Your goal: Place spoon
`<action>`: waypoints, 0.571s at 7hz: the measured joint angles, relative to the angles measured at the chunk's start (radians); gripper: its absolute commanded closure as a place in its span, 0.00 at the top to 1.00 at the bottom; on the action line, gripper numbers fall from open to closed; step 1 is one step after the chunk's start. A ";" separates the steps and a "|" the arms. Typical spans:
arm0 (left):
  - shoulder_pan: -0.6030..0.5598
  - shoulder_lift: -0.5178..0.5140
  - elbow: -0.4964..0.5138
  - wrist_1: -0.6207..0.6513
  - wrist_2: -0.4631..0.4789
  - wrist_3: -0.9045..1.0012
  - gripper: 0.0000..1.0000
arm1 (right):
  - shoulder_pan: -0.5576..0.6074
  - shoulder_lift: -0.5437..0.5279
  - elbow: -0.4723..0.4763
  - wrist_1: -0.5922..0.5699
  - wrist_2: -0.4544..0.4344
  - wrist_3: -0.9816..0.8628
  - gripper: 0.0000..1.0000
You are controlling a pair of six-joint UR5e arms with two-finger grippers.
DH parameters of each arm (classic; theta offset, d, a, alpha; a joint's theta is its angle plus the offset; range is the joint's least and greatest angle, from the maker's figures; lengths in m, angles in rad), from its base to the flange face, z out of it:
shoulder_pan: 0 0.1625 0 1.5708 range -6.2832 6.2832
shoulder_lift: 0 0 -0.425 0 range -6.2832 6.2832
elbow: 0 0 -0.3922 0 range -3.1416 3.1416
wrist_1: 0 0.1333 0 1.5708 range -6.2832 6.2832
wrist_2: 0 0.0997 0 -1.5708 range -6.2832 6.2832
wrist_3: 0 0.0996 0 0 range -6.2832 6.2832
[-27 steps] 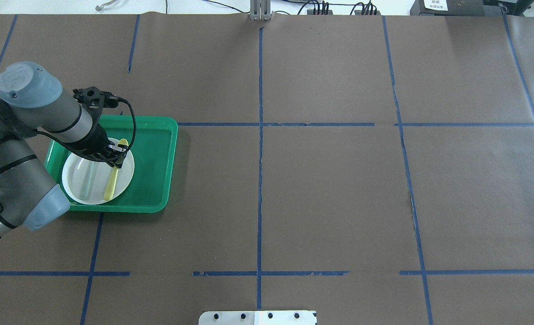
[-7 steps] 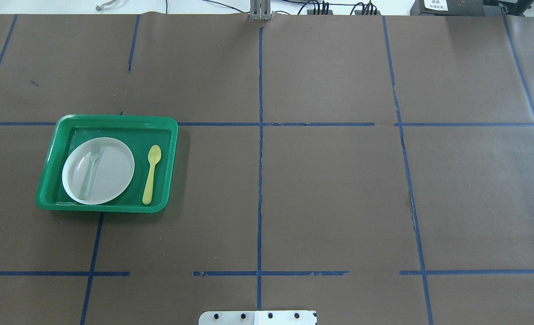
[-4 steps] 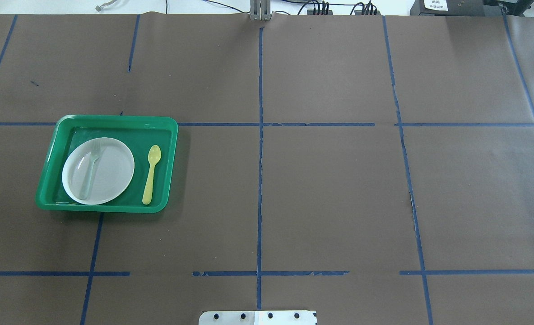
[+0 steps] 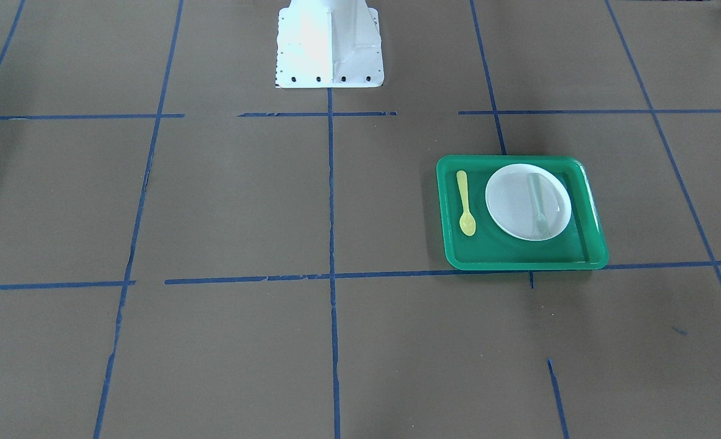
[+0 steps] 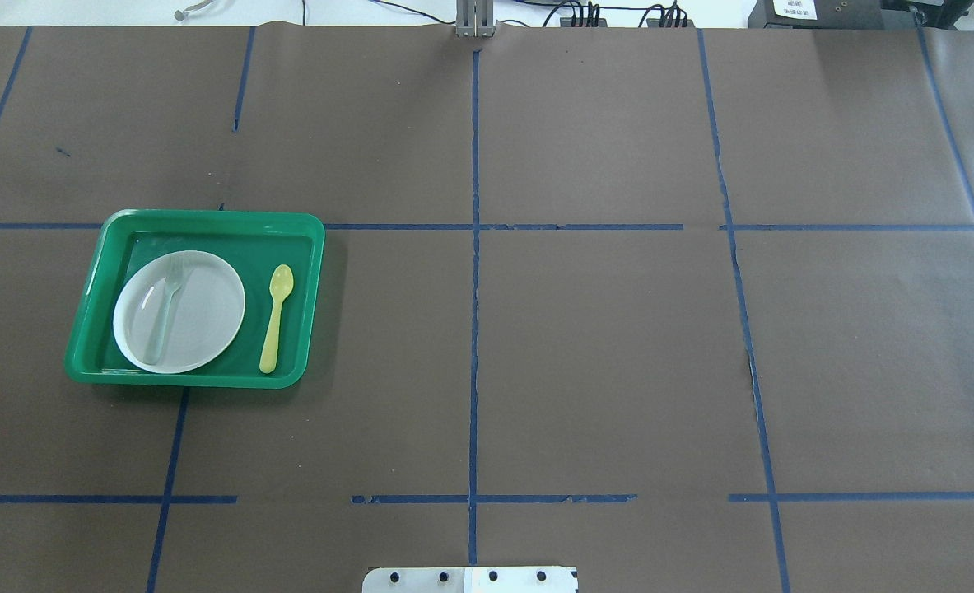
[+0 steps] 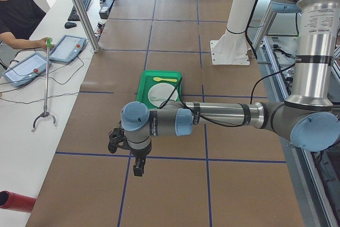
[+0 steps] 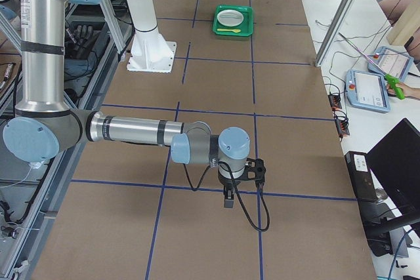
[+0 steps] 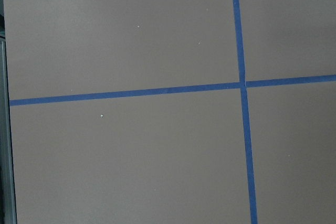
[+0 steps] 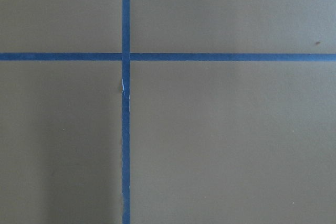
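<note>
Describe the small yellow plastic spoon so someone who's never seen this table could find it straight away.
On the brown paper-covered table sits one green rectangular plastic tray. In it, beside the round white plate, the pale yellow plastic spoon lies flat on the tray floor. The grey-green plastic fork lies on the plate; the spoon is yellow and off it.

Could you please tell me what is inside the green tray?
The tray holds a white plate with a grey-green fork on it, and the yellow spoon lying beside the plate, apart from it. The floor under the plate is hidden.
</note>
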 measured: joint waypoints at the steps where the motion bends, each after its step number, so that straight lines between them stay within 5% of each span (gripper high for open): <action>1: 0.000 0.003 -0.002 -0.022 -0.003 0.000 1.00 | 0.000 0.000 0.000 0.000 0.000 0.000 1.00; 4: 0.000 -0.008 -0.018 -0.037 -0.006 0.008 1.00 | 0.000 0.000 0.001 0.000 0.000 0.000 1.00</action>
